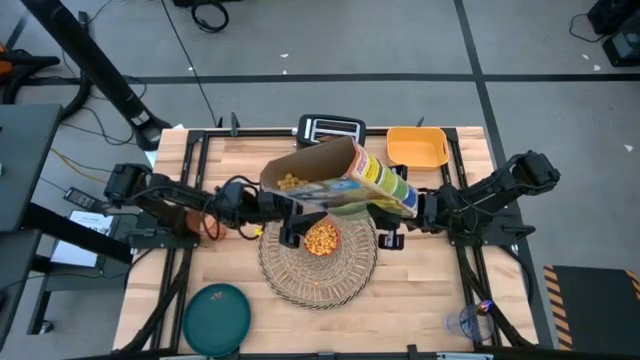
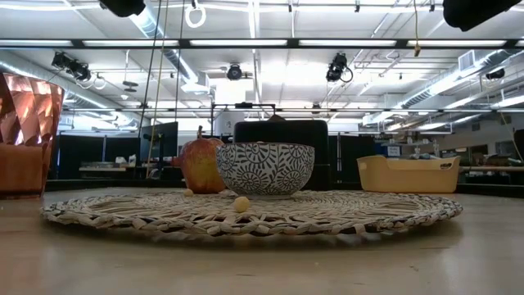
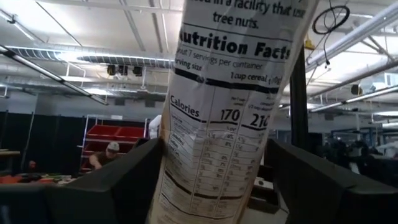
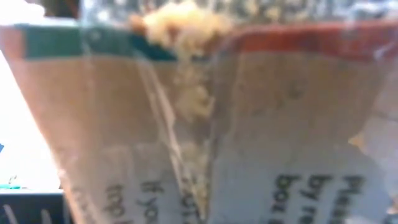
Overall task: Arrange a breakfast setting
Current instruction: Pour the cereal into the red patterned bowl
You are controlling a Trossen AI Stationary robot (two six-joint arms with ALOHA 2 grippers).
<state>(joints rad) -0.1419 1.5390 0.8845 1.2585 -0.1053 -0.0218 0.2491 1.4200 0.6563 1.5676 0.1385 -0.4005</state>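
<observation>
From above, the cereal box [image 1: 345,180] lay tipped, long axis across the table, open mouth toward the left gripper [image 1: 292,222], whose jaws were partly open; the right gripper [image 1: 400,215] held its base; the cereal-filled bowl [image 1: 321,238] sat below on the placemat [image 1: 318,272]; at table height, an apple [image 2: 201,166] stood just behind the bowl.
</observation>
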